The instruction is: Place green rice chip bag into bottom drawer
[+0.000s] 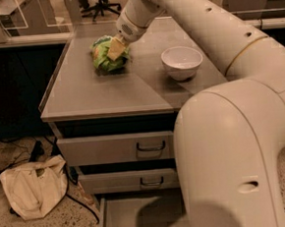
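Observation:
The green rice chip bag (pixel 104 59) lies on the grey cabinet top (pixel 101 91), toward its back left. My gripper (pixel 115 48) comes down from the upper right and grips the bag's right upper side, covering part of it. The bottom drawer (pixel 133 217) stands pulled out at the foot of the cabinet, its flat grey floor showing. My arm's large white body hides the drawer's right part.
A white bowl (pixel 182 62) stands on the cabinet top right of the bag. Two upper drawers (pixel 115 148) with dark loop handles are shut. A beige cloth sack (pixel 34 187) and black cables lie on the floor at left. My arm (pixel 228 143) fills the right foreground.

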Controlling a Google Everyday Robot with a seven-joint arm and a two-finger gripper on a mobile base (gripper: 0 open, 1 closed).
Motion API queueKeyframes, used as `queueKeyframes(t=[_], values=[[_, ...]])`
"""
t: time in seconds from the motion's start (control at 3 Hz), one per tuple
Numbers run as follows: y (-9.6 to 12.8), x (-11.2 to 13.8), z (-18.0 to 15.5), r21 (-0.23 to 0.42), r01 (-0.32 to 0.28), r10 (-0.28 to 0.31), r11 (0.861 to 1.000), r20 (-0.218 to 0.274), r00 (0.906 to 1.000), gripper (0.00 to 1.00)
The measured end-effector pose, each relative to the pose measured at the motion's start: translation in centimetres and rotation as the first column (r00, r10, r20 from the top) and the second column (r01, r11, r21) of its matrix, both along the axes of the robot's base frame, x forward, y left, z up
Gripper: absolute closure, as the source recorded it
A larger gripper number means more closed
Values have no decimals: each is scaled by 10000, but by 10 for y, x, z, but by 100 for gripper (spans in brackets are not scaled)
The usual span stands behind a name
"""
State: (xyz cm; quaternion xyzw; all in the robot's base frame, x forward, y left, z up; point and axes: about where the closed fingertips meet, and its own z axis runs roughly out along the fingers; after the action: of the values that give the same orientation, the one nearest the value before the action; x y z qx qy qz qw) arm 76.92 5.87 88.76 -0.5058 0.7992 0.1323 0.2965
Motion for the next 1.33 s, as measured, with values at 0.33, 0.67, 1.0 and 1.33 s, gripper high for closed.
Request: queueKeyframes(t=[0.33, 0.67, 1.0, 1.33], values=[[-12, -36, 18, 85, -1380, 1378, 9904, 217, 9902, 100], [-24, -73, 29, 281, -2429, 2421, 9696, 288, 9698, 100], [-35, -117, 38, 266, -3450, 3438, 9382, 411, 9382, 100], [-48, -163, 43, 238, -4061, 4041, 9135, 631, 9126, 100]])
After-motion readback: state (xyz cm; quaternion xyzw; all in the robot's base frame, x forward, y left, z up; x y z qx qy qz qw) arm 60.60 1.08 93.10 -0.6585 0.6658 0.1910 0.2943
